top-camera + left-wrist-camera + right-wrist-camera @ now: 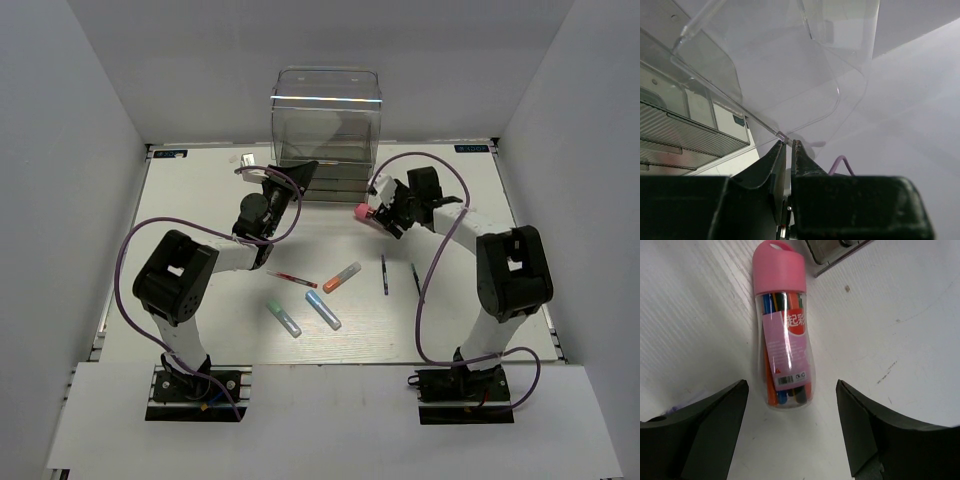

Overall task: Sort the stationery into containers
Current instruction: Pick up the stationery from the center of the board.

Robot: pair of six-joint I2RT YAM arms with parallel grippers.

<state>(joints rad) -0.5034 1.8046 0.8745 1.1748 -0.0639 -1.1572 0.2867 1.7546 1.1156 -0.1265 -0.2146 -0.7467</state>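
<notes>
Left arm: elbow up at near left, forearm stretched far and right to the lower left front of the cabinet. Left gripper is level at the stacked drawers. Its jaws are almost together, pinching the thin clear lip of a drawer at the tips.

Right arm: elbow high at near right, forearm angled far-left, wrist pitched down at the counter. Right gripper is wide open and holds nothing. The pink-capped pen tube lies flat on the counter in line with the gap and just past the fingertips, cap pointing away. It sits just right of the cabinet's front.

Rest of the stationery is loose on the counter, near of both grippers:
- red pen
- orange marker
- light-blue marker
- green marker
- two dark pens, side by side to the right

None of them touch each other.
</notes>
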